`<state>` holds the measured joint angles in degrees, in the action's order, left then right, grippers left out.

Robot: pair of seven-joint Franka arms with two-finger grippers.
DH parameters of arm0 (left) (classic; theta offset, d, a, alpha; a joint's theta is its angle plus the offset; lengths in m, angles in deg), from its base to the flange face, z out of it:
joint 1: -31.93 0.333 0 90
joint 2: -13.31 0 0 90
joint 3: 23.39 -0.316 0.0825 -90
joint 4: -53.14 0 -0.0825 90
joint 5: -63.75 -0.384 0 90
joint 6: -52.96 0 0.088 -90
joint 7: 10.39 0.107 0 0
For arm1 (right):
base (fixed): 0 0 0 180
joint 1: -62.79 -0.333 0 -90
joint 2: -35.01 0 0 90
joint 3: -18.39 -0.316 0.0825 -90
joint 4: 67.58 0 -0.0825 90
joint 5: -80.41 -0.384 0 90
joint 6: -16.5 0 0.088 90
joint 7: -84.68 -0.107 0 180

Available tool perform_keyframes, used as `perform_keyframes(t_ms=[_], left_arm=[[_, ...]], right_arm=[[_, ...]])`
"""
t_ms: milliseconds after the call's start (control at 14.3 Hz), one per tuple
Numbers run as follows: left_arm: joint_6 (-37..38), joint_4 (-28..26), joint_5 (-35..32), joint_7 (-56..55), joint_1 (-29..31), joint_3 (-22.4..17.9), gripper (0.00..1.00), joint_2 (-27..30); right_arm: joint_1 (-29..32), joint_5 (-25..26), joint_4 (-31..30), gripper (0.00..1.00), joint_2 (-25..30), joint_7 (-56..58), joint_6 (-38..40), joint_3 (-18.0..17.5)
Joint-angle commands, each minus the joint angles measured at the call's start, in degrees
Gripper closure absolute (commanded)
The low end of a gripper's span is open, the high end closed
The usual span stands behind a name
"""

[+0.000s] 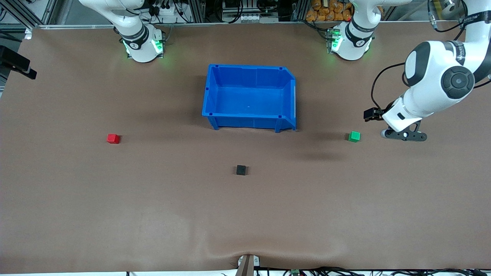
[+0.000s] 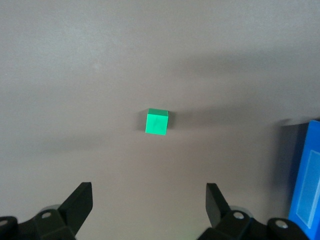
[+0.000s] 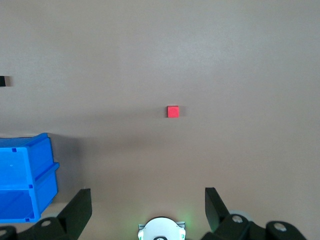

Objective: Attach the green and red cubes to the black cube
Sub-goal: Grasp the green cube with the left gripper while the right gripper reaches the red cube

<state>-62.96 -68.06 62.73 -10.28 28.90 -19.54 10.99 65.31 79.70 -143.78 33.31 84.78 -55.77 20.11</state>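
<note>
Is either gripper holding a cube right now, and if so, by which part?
Nothing is held. Left gripper hangs open above the green cube; right gripper is open, high over the table.

- The green cube (image 1: 354,136) stands alone at the frame's right-centre, bare tabletop (image 1: 153,214) on all sides.
- The left tool (image 1: 402,135), fingers spread, hangs just beside it.
- The red cube (image 1: 113,138) and black cube (image 1: 241,170) sit equally unhemmed.
- The blue bin (image 1: 249,119), upper centre, is the only bulky obstacle.
</note>
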Motion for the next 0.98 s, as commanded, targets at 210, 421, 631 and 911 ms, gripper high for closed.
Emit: perform_keyframes(t_ms=[210,421,631,911], left_arm=[[-7.5,-5.8,0.3,-0.5,0.3,0.3,0.0,1.1],[-11.4,-7.5,0.0,-0.2,0.3,0.3,0.0,0.0],[-12.9,-7.8,-0.2,0.3,0.3,0.2,0.0,-2.7],[-18.0,-8.3,-0.2,0.9,0.3,0.2,0.0,-6.6]], right_arm=[[4.7,-0.4,1.9,0.0,-10.2,-0.4,-3.9,-0.8],[4.1,-0.6,-1.0,0.0,-15.5,-1.1,-3.7,-0.8],[4.9,-0.5,-1.8,0.0,-21.6,-1.1,-4.5,-0.8],[7.5,1.1,-12.7,0.0,-25.9,-1.0,-15.3,-0.8]])
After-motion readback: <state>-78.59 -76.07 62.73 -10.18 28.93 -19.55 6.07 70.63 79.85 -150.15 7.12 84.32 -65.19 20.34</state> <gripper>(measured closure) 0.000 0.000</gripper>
